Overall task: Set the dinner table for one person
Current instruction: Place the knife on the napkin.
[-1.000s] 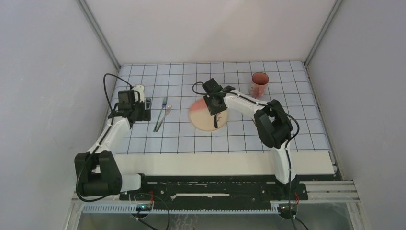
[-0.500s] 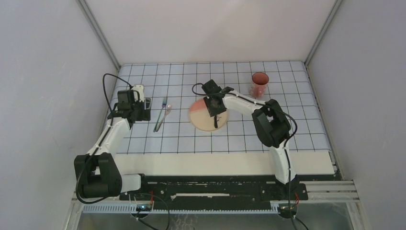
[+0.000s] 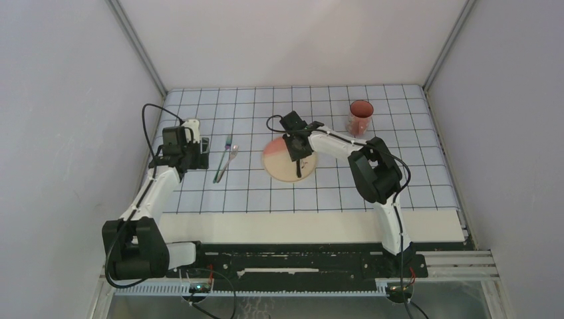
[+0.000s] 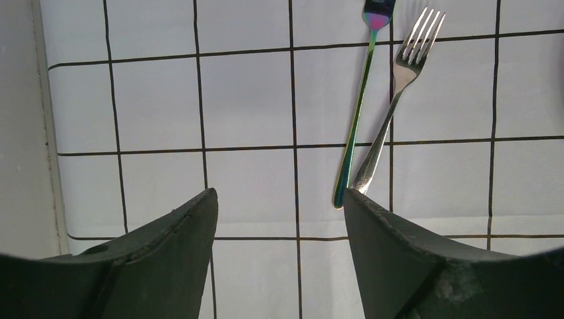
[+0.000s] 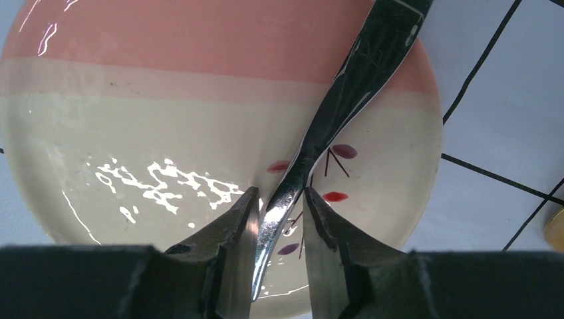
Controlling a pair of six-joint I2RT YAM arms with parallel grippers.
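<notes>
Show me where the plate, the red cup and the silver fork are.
plate (image 5: 146,126): right wrist view, on the bare cream part of its face.
red cup (image 3: 359,125): top external view, on its outer wall.
silver fork (image 4: 378,143): left wrist view, on its handle.

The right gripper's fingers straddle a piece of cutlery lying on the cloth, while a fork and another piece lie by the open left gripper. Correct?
No. The right wrist view shows that cutlery lying on the pink and cream plate, not the cloth. The right gripper straddles it, and the fork and rainbow piece lie by the open left gripper.
</notes>
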